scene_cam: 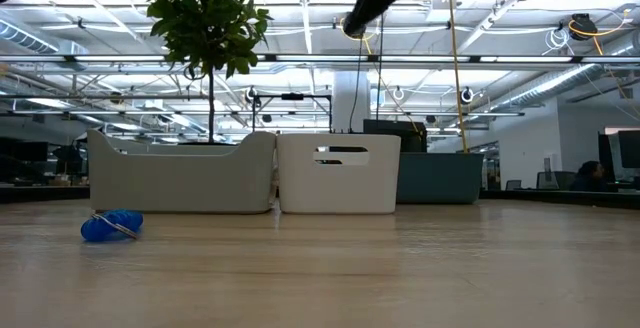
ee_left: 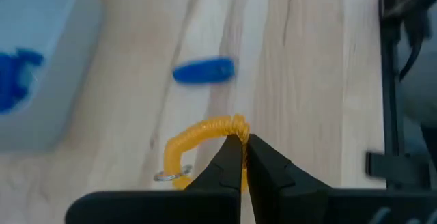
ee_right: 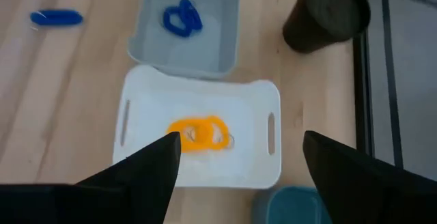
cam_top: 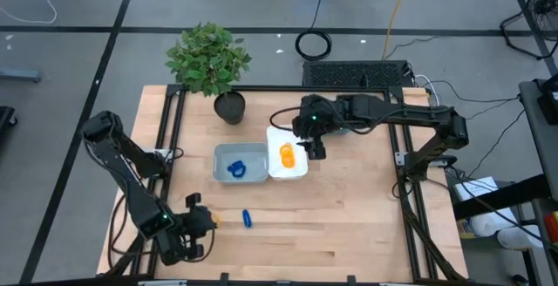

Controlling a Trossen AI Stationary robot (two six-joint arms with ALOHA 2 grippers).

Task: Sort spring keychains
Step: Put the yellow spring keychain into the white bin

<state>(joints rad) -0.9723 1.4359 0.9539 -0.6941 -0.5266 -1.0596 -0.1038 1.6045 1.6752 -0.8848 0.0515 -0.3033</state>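
Note:
My left gripper is near the table's front left, shut on an orange spring keychain. Just to its right a blue spring keychain lies flat on the wood. A grey tray at mid-table holds blue keychains. Beside it, on its right, a white tray holds orange keychains. My right gripper hangs open above the white tray, touching nothing. My left gripper pinches the orange keychain's coil at one end of its loop between the two fingertips. The fingers slant downward from the table's left side. The loop curves away from the fingertips, its metal ring at the far lower end.
A potted plant in a black pot stands behind the grey tray. A teal container sits beside the white tray. Black frame rails run along the table's left and right sides. Bare wood stretches across the front right.

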